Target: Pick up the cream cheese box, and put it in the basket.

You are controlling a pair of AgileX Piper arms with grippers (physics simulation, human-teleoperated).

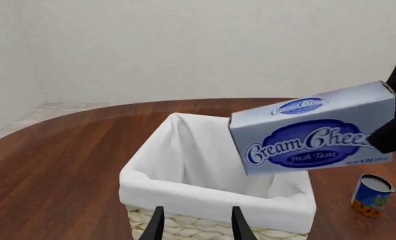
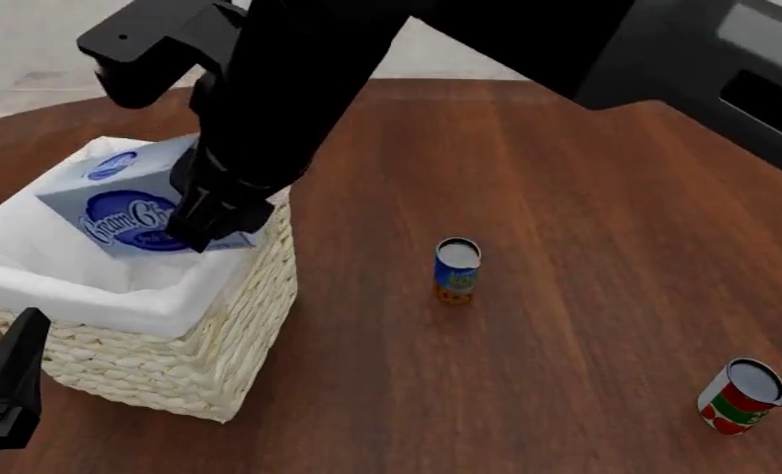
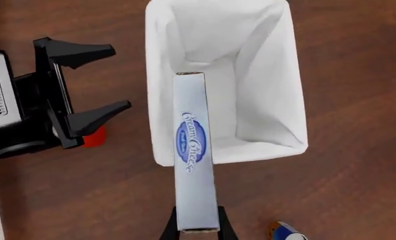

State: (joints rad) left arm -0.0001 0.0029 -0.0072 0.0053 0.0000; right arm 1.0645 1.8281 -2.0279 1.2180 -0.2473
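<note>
The right pincer [image 3: 196,226] is clamped on one end of the cream cheese box [image 2: 125,209], holding it tilted above the basket [image 2: 167,360], over its white cloth liner. The carton looks light, stiff and smooth-faced, so a firm pinch across its narrow sides near an end should serve. The left pincer [image 1: 197,223] hangs spread and empty beside the basket.
</note>
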